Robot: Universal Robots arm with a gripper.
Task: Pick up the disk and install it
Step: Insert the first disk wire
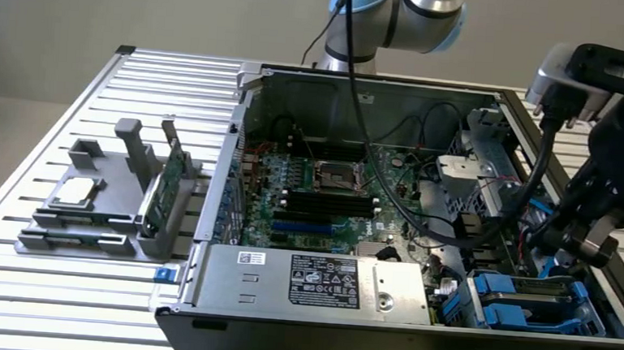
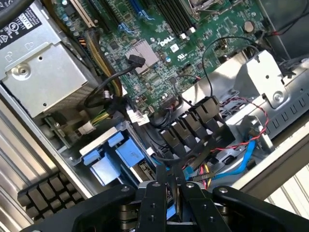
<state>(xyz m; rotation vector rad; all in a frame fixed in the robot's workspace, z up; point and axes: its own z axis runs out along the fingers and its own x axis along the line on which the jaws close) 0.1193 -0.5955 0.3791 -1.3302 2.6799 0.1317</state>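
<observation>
Gripper (image 2: 170,179) over the drive-bay corner of the open case (image 1: 389,330); it is nearly shut, but whether it is holding anything cannot be told.
Just below it the disk (image 1: 527,306) sits in the bay with its blue tabs showing. Beyond are black cables (image 2: 193,125), then the motherboard (image 2: 159,53).

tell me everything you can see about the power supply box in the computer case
The power supply box is a rectangular silver-grey metal housing, lying flat in a corner of the open computer case, beside the motherboard. Its top bears a white barcode sticker, a large black label and a round boss. A cable bundle emerges at its end nearest the blue drive carriers.
</observation>
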